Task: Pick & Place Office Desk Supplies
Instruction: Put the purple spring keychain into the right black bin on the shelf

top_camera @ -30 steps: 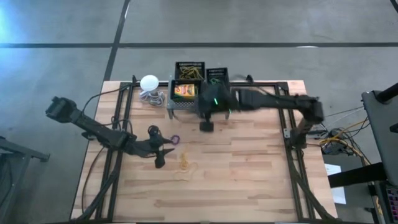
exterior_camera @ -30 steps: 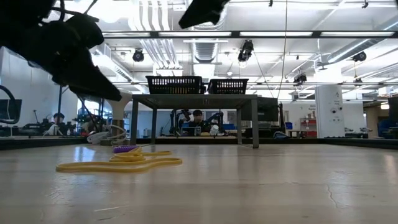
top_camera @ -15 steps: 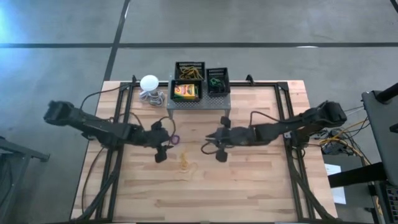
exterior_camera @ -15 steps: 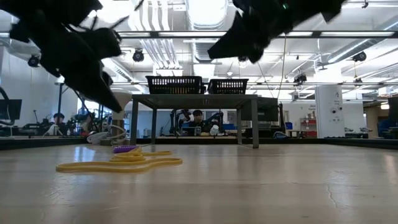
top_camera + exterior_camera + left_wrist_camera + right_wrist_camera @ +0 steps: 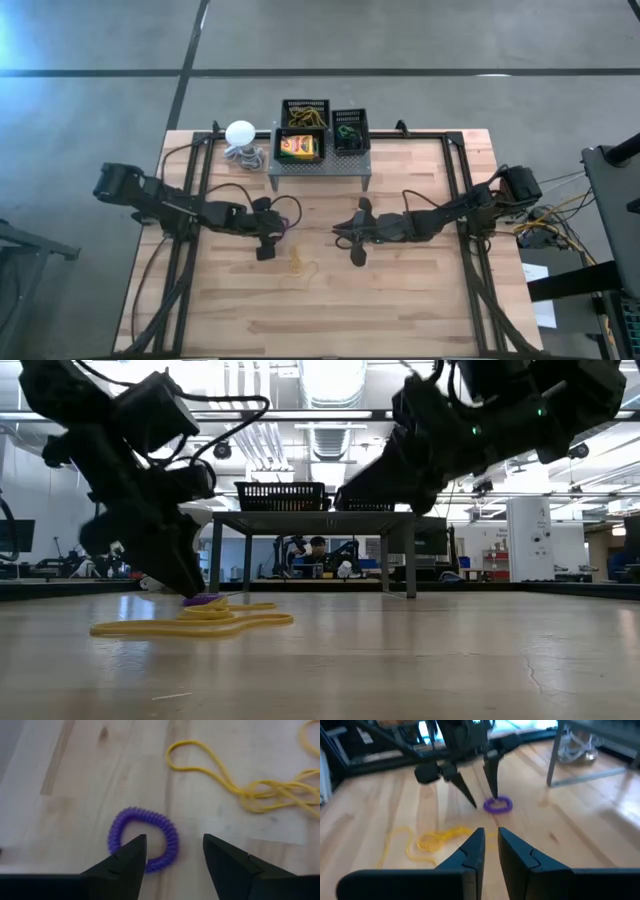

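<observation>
A purple coiled ring [image 5: 144, 840] lies flat on the wooden table, with a tangle of yellow rubber bands [image 5: 250, 790] beside it. My left gripper [image 5: 175, 842] is open and slants down over the ring, one fingertip over the ring's hole, the other outside its rim. My right gripper [image 5: 490, 830] hangs above the table to the right of the ring [image 5: 498, 805]. It points toward the ring, open only by a narrow gap, with nothing between its fingers. In the high view the grippers [image 5: 272, 235] [image 5: 345, 237] face each other. My left gripper comes at the purple ring from above, slanting from the table's left. One fingertip [image 5: 492, 795] stands right at the ring's rim [image 5: 495, 801]. Whether it touches the ring, I cannot tell.
At the far edge stands a grey perforated stand [image 5: 320, 168] with a yellow-and-green box [image 5: 297, 147] and three black mesh trays [image 5: 305, 113] [image 5: 350, 127]. A white ball with a coiled cord [image 5: 240, 134] sits left of it. Rubber bands [image 5: 298, 263] lie near the middle.
My right gripper has swung from the stand toward the near edge and down, tipping closer to level, and now points at the ring. My left gripper has moved down onto the ring. The ring and the rubber bands have stayed in place.
</observation>
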